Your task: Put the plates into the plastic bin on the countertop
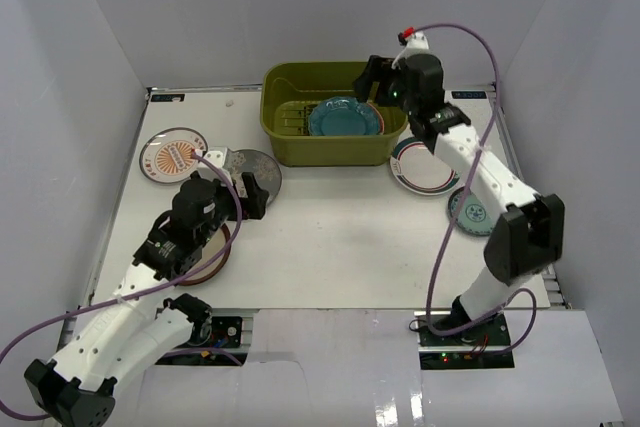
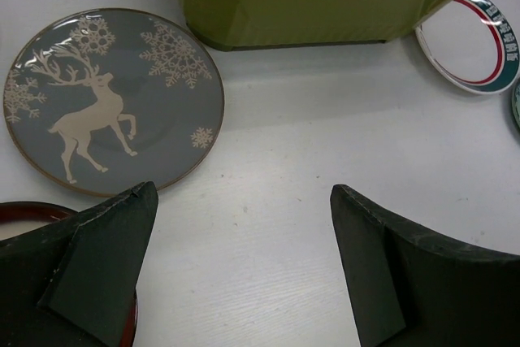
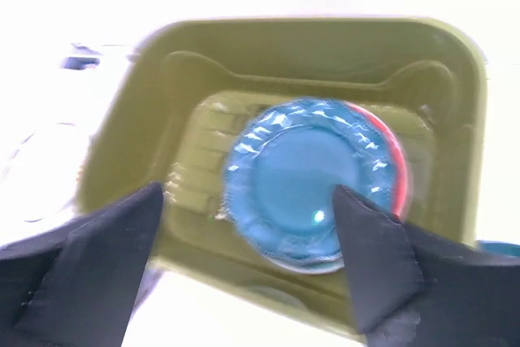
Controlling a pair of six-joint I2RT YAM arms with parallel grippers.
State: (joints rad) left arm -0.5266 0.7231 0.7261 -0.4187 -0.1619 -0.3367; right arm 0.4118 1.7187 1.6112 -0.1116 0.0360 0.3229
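Note:
The olive-green plastic bin (image 1: 290,137) stands at the back of the white countertop (image 1: 340,237). Inside it a teal scalloped plate (image 1: 345,117) lies on a red plate (image 1: 381,119); both show in the right wrist view, the teal plate (image 3: 301,176) over the red plate (image 3: 388,144). My right gripper (image 1: 372,82) hangs open and empty above the bin (image 3: 203,62). My left gripper (image 1: 240,179) is open and empty, high beside the grey reindeer plate (image 2: 114,99). A cream plate with a dark red rim (image 1: 215,252) lies under the left arm.
A white-orange sunburst plate (image 1: 172,155) lies at the far left. A white green-ringed plate (image 1: 425,165) and a small teal plate (image 1: 468,212) lie right of the bin under the right arm. White walls border the table.

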